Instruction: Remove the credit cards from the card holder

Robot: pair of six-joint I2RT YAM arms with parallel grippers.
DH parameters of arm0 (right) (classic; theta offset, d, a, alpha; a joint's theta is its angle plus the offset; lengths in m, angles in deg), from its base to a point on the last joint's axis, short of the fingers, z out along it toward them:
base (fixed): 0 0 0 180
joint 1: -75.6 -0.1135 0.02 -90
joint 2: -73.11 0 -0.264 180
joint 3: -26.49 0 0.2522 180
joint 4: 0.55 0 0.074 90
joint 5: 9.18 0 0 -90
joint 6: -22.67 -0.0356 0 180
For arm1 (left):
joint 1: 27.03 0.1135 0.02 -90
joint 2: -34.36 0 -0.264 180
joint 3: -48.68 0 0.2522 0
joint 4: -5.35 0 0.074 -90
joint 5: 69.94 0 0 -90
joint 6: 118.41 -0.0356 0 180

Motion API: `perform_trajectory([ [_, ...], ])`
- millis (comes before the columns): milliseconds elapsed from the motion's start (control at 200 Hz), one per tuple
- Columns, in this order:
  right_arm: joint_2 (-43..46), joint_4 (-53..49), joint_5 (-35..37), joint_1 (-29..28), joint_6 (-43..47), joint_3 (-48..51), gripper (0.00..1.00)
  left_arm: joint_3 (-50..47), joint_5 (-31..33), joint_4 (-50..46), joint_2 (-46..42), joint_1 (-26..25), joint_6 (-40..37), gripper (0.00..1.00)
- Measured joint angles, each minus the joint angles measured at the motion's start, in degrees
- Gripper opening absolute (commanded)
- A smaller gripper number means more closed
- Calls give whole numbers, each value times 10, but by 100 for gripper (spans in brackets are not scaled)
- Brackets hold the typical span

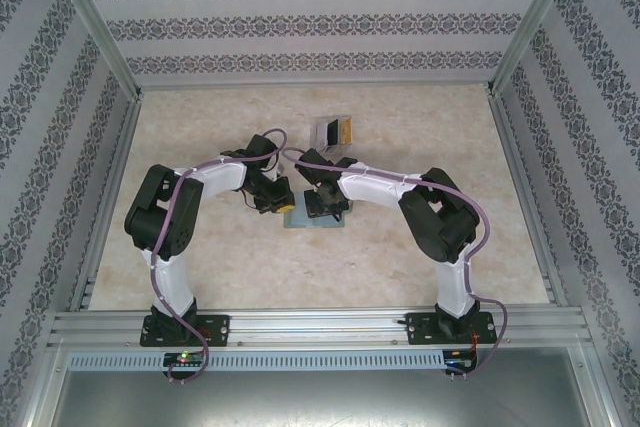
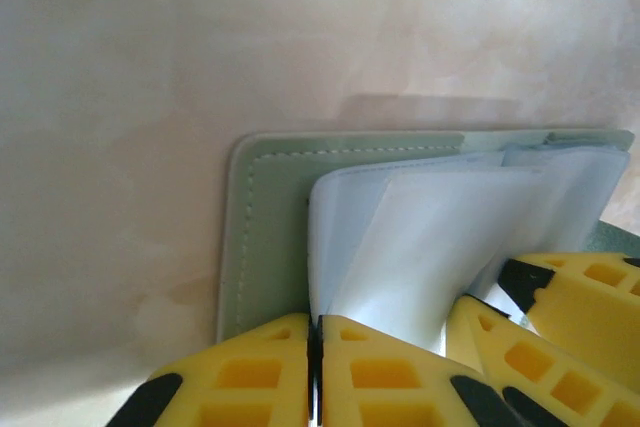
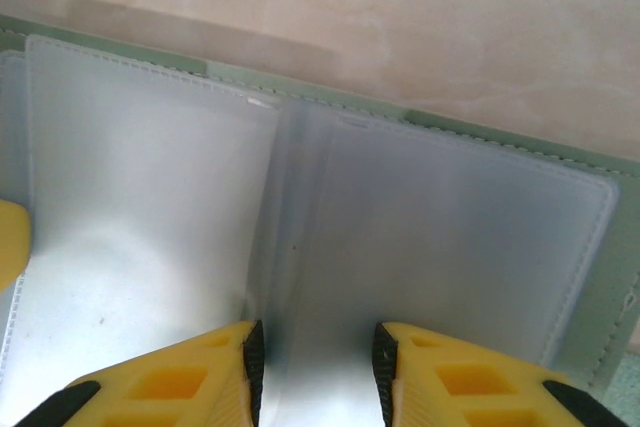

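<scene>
Closed left gripper (image 2: 314, 332) at pale sleeve (image 2: 430, 237) edge; parted right gripper (image 3: 315, 342) over card holder (image 3: 610, 277). Pin holder flat, peel sleeve slowly.

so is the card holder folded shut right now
No, the card holder lies spread open, its pale pocketed lining facing up on both sides of the middle fold.

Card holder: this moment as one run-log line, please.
card holder: open on table | left gripper: shut on its sleeve | right gripper: open
</scene>
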Motion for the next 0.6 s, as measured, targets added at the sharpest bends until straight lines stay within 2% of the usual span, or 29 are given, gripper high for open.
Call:
perform_trajectory([
  [195,1,3,-8,3,0,3,35,-1,-36,25,0,0,0,0],
  [360,5,9,-13,6,0,9,34,-5,-75,58,0,0,3,0],
  [600,17,33,-24,11,-3,28,33,-7,-90,71,5,0,3,0],
])
